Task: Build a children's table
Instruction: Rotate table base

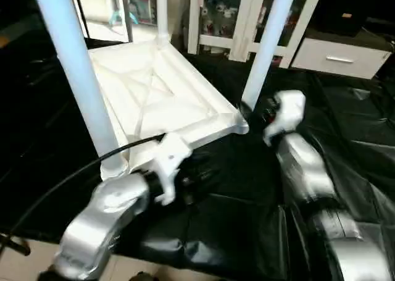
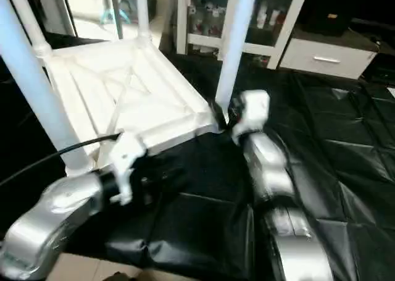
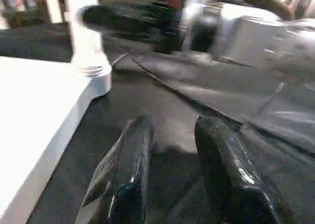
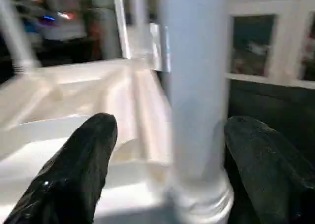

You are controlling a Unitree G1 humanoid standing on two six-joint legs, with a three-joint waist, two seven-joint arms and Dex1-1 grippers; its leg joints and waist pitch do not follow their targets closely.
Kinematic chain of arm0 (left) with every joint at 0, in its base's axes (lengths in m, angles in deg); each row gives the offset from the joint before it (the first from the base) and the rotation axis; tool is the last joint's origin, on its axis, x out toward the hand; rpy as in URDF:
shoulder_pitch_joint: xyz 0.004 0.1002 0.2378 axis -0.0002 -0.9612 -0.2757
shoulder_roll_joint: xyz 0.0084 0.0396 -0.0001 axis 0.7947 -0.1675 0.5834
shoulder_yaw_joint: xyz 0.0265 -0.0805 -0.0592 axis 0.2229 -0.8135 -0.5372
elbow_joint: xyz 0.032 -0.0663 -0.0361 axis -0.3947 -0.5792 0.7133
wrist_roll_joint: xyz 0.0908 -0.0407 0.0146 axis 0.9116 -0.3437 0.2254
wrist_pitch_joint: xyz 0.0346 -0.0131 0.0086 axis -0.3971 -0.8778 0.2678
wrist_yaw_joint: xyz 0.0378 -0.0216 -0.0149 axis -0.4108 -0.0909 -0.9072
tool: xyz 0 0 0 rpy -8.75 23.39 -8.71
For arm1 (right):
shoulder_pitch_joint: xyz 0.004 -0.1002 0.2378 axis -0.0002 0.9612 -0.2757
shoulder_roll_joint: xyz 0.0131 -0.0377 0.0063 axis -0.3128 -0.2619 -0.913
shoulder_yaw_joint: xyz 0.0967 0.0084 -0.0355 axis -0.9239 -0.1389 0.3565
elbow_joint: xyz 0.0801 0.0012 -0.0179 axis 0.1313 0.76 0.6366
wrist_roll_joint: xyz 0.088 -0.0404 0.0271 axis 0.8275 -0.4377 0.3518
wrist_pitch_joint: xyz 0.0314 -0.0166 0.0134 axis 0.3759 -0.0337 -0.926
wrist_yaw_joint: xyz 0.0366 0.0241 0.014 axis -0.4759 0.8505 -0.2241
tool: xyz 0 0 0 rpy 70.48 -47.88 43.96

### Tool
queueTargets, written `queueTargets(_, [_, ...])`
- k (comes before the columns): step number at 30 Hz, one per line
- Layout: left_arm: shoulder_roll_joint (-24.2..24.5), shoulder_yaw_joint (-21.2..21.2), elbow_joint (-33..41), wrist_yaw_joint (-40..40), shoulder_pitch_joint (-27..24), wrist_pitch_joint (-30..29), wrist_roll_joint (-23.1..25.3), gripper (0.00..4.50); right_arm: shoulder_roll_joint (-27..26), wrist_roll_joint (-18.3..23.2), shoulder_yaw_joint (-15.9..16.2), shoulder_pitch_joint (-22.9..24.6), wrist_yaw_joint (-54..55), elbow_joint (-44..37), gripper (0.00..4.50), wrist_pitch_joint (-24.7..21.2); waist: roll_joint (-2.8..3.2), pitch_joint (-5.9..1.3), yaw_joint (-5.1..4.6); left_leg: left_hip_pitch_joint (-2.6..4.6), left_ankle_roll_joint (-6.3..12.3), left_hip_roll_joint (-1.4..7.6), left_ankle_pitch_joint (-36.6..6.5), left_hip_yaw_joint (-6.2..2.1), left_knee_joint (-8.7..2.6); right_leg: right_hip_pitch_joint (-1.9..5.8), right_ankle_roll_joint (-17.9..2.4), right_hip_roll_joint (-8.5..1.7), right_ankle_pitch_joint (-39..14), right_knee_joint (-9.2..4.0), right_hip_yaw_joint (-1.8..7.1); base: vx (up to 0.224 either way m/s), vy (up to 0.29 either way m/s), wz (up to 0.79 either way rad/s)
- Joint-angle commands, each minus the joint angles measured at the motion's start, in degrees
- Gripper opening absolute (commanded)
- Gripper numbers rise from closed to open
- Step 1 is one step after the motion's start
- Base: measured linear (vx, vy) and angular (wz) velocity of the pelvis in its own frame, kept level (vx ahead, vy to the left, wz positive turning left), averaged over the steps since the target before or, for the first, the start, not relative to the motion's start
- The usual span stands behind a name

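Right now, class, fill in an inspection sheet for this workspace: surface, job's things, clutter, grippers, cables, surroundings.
Surface: black sheet, wrinkled, under the work.
Job's things: table top lying underside up, ribs showing; legs standing in its corner sockets, among them the near left leg and the near right leg.
Clutter: nothing seen.
Grippers: left gripper has its fingers apart, empty, over the sheet beside the top's edge; right gripper is open, its fingers either side of the near right leg, not closed on it.
Cables: black cable running to the left wrist.
Surroundings: white glass-door cabinet; white drawer unit.
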Motion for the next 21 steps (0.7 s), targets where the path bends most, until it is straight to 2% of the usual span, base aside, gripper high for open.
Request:
queueTargets(1, [-0.1,-0.44,2.2,0.14,-0.08,-0.86,-0.67,1.68,1.17,2.43,0.54,0.55,-1.35,-6.17,3.81,-2.76,0.85,-3.81,-0.06,1.03,1.8,3.07,-12.16,-1.25,-4.77,3.07,-12.4,-2.29,-7.94,-3.41,2.42,0.0,0.0,0.0])
queueTargets(2, [-0.29,-2.64,3.24,-1.95,-1.59,-0.88,-0.22,1.68,3.43,4.74,2.38,6.5,-1.45,-17.04,3.81,-7.55,1.64,-3.54,-0.09,1.08,0.63,2.84,-15.0,-1.41,-5.01,3.0,-11.41,-2.23,-12.38,-3.98,2.39,0.0,0.0,0.0])
queueTargets(3, [-0.58,-3.69,3.58,-3.11,-2.18,-0.86,0.06,1.68,4.47,4.98,3.33,8.74,-1.14,-20.7,3.81,-9.46,1.29,-3.52,-0.07,1.05,0.25,2.94,-15.56,-1.4,-4.99,3.14,-10.39,-2.23,-12.92,-4.2,2.49,0.0,0.0,0.0])
queueTargets(4, [-0.67,-4.03,3.7,-3.48,-2.38,-0.85,0.15,1.68,4.81,5.06,3.64,9.47,-1.04,-21.9,3.81,-10.09,1.15,-3.23,-0.06,1.01,-0.3,2.99,-17.32,-1.55,-5.25,3.03,-8.98,-2.28,-15.89,-4.56,2.52,0.0,0.0,0.0])
queueTargets(5, [-0.69,-5.4,4.61,-4.92,-3.63,-0.23,0.15,1.68,6.41,4.08,4.99,13.06,-1.29,-26.53,3.81,-12.2,1.05,-3.05,-0.21,1.02,-0.54,2.89,-18.79,-1.54,-5.27,2.8,-8.25,-2.22,-18.62,-4.81,2.49,0.0,0.0,0.0])
queueTargets(6, [-0.68,-5.94,5.07,-5.41,-4.27,0.09,0.04,1.68,7.06,3.46,5.53,14.62,-1.45,-28.26,3.81,-12.88,0.84,-3.06,-0.06,1.18,-0.92,2.8,-20.43,-1.67,-5.23,2.66,-6.45,-2.37,-23.05,-5.28,2.53,0.0,0.0,0.0])
queueTargets(7, [-0.9,-6.69,5.82,-6.26,-5.17,0.61,0.02,1.68,7.69,1.95,5.94,16.49,-0.91,-29.69,3.81,-13.72,0.88,-2.99,-0.26,1.16,-1.03,2.64,-21.35,-1.75,-5.25,2.29,-5.4,-2.45,-26.26,-5.8,2.53,0.0,0.0,0.0])
queueTargets(8, [-1.24,-8.17,7.74,-6.83,-7.22,0.91,-0.98,1.68,8.0,-0.74,5.89,19.94,0.42,-32.61,3.81,-16.41,0.45,-2.98,-0.38,0.99,-1.05,2.57,-21.49,-1.83,-5.25,2.33,-4.84,-2.47,-27.73,-5.97,2.43,0.0,0.0,0.0])
queueTargets(9, [-1.05,-8.71,8.66,-6.63,-8.26,0.84,-1.63,1.68,7.93,-1.3,5.8,21.43,0.86,-34.23,3.81,-17.57,0.39,-2.98,-0.21,0.93,-1.11,2.7,-21.19,-1.97,-5.27,2.21,-3.9,-2.7,-29.36,-6.14,2.53,0.0,0.0,0.0])
queueTargets(11, [-0.07,-9.54,10.28,-5.62,-10.32,0.49,-3.02,1.68,7.61,-1.26,5.64,24.03,1.26,-37.55,3.81,-19.59,0.26,-3.01,-0.43,0.89,-0.8,2.72,-21.8,-2.17,-5.36,1.83,-2.95,-2.49,-30.11,-6.22,2.41,0.0,0.0,0.0])
queueTargets(12, [0.74,-10.12,10.91,-4.61,-11.53,0.21,-3.85,1.68,7.36,-0.8,5.73,25.06,1.35,-38.69,3.81,-20.03,-0.22,-3.1,-0.44,0.85,-0.62,2.66,-21.51,-2.17,-5.29,1.82,-2.8,-2.48,-29.86,-6.17,2.38,0.0,0.0,0.0])
queueTargets(13, [2.24,-11.1,11.59,-2.63,-13.38,0.08,-4.9,1.68,7.36,-0.13,6.13,26.29,1.87,-40.41,3.81,-21.03,-0.16,-2.93,-0.61,0.51,-0.39,2.68,-21.42,-2.26,-5.51,1.82,-2.57,-2.47,-29.66,-6.07,2.36,0.0,0.0,0.0])
queueTargets(14, [4.28,-12.95,12.37,0.05,-16.14,0.09,-6.47,1.68,7.76,1.35,7.06,28.07,3.19,-43.24,3.81,-23.12,-0.69,-2.98,-0.55,0.41,-0.15,2.56,-20.64,-2.25,-5.39,1.91,-2.14,-2.53,-29.78,-6.1,2.35,0.0,0.0,0.0])
queueTargets(15, [6.33,-16.25,12.67,3.64,-19.41,0.31,-9.26,1.68,8.04,2.17,8.4,29.48,4.85,-45.6,3.81,-24.95,-0.19,-2.85,-0.47,0.38,-0.08,2.64,-20.22,-2.25,-5.58,1.69,-1.68,-2.58,-29.42,-5.97,2.61,0.0,0.0,0.0])
queueTargets(16, [6.33,-16.25,12.67,3.64,-19.41,0.31,-9.26,1.68,8.04,2.17,8.4,29.48,4.85,-45.6,3.81,-24.95,0.15,-2.78,-0.76,0.4,-0.59,2.64,-20.94,-2.36,-5.82,1.55,-1.55,-2.29,-29.31,-5.94,2.46,0.0,0.0,0.0])
queueTargets(17, [6.79,-17.22,12.64,4.61,-20.25,0.63,-10.01,1.68,8.01,2.16,8.76,29.73,5.21,-45.96,3.81,-25.16,-0.1,-2.81,-0.92,0.52,-0.89,2.66,-21.78,-2.42,-5.82,1.39,-1.38,-2.16,-29.55,-6.02,2.39,0.0,0.0,0.0])
queueTargets(18, [7.66,-19.27,12.18,6.07,-21.57,0.85,-11.28,1.68,7.74,1.88,9.08,29.8,5.35,-46.33,3.81,-25.53,0.1,-2.92,-0.89,1.28,-1.82,2.65,-24.37,-2.41,-5.77,0.86,-1.72,-2.02,-28.73,-6.02,2.43,0.0,0.0,0.0])
queueTargets(19, [8.12,-20.29,11.94,6.74,-22.23,0.97,-11.87,1.68,7.57,1.71,9.19,29.86,5.39,-46.6,3.81,-25.82,0.22,-2.77,-0.82,1.19,-2.01,2.62,-25.01,-2.43,-5.87,0.84,-1.92,-2.02,-28.6,-6.08,2.46,0.0,0.0,0.0])
queueTargets(20, [9.23,-22.6,10.8,8.26,-23.61,1.97,-12.58,1.68,7.19,1.12,9.3,29.99,4.96,-47.36,3.81,-26.66,-0.17,-2.66,-0.92,1.07,-2.04,2.62,-25.69,-2.39,-5.95,0.84,-1.85,-1.99,-28.84,-6.21,2.46,0.0,0.0,0.0])
queueTargets(21, [10.01,-24.15,9.99,9.28,-24.53,2.72,-13.03,1.68,6.9,0.67,9.33,30.07,4.63,-47.91,3.81,-27.28,-0.05,-2.63,-0.87,0.99,-2.26,2.59,-26.37,-2.52,-6.08,0.94,-1.7,-2.13,-29.31,-6.14,2.54,0.0,0.0,0.0])
